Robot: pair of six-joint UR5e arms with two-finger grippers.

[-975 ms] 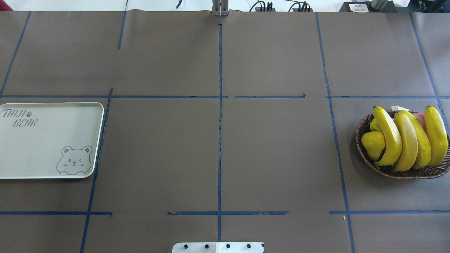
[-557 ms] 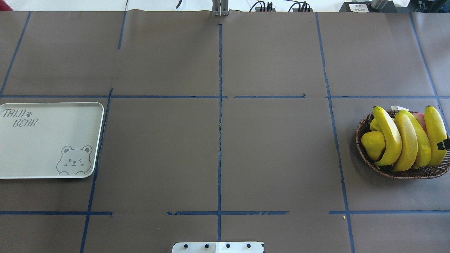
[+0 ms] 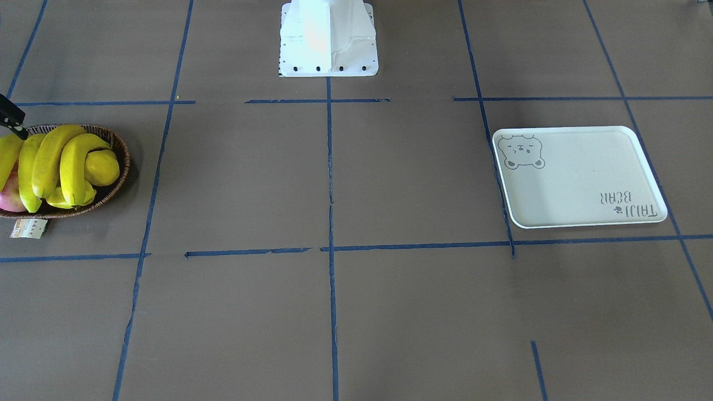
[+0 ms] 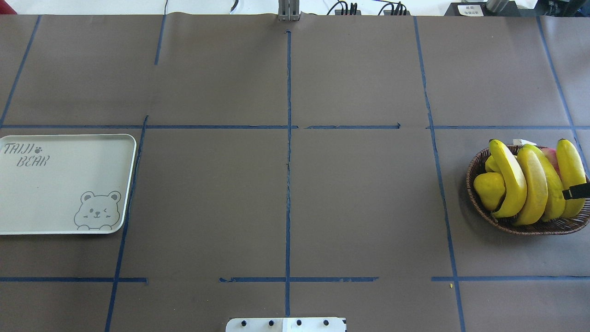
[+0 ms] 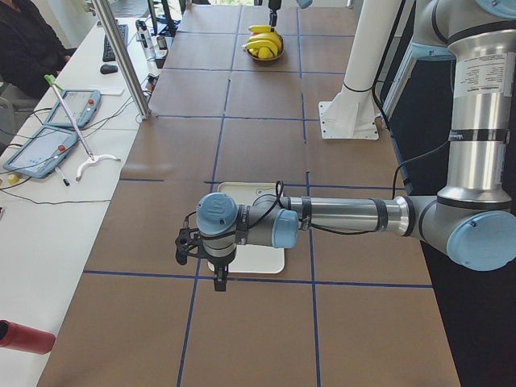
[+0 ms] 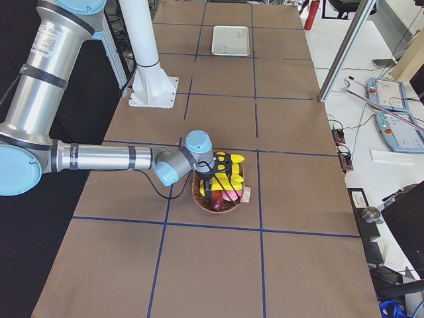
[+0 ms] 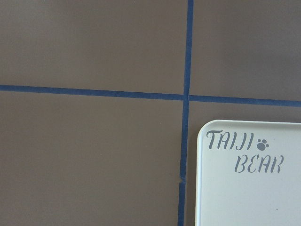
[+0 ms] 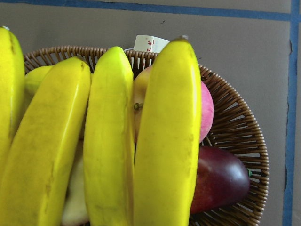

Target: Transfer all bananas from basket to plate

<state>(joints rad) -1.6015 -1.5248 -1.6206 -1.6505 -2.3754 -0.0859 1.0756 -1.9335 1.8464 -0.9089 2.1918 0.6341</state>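
Several yellow bananas [image 4: 534,184] lie side by side in the brown wicker basket [image 4: 530,227] at the table's right end. My right gripper [image 4: 576,191] hangs just above the rightmost banana [image 8: 169,132]; only a black tip of it shows, and I cannot tell whether it is open or shut. The cream plate [image 4: 55,184] with the bear drawing lies bare at the left end. In the exterior left view my left gripper [image 5: 218,278] hovers beside the plate's [image 7: 244,197] lettered corner; its state cannot be told.
A yellow pear-like fruit [image 4: 488,189], a pink fruit [image 4: 549,154] and a dark red fruit [image 8: 221,179] share the basket. A paper tag [image 3: 27,227] lies by its rim. The robot's white base [image 3: 328,39] stands at mid-table. Tablets and a person sit past the far edge.
A black tip of my right gripper has come in from the right edge and moved left over the rightmost banana. Bananas, basket and plate have not moved.
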